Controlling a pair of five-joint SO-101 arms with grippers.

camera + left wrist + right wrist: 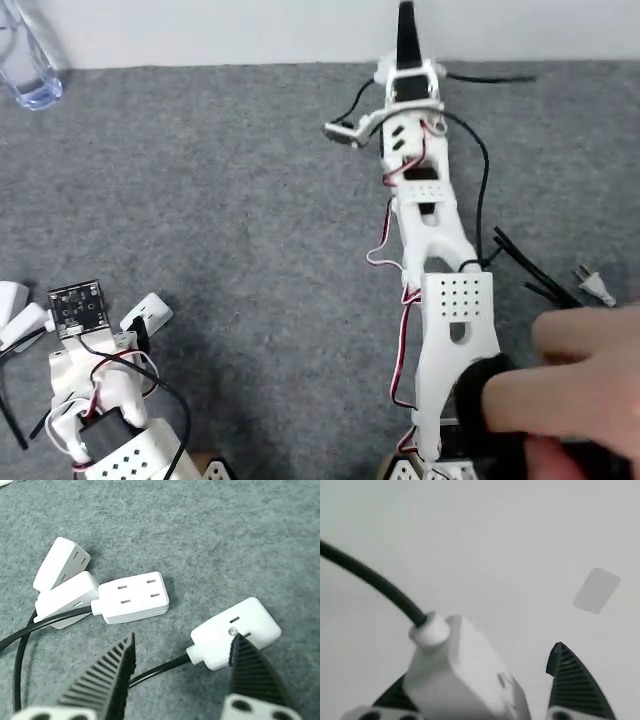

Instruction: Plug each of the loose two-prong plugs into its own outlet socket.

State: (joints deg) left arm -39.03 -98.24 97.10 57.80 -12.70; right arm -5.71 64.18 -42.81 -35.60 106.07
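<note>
Left wrist view: left gripper (184, 637) wide open, empty, above sockets (132, 597) | right gripper (405, 30) holds socket block (465, 675), raised | next probably: lower it

I can read no words or numbers. The white sockets (132, 597) show just slots, and the little black board (76, 305) has marks too small to tell.

The loose plug (596, 285) lies on the table (250, 200) to the right of the right arm (430, 220). The right gripper (405, 30) holds a corded block (460, 675) beyond the table's far edge. At the near left, three outlet sockets (132, 597) lie touching one another, with a fourth socket (235, 630) apart from them, just beside the left gripper (184, 640).
</note>
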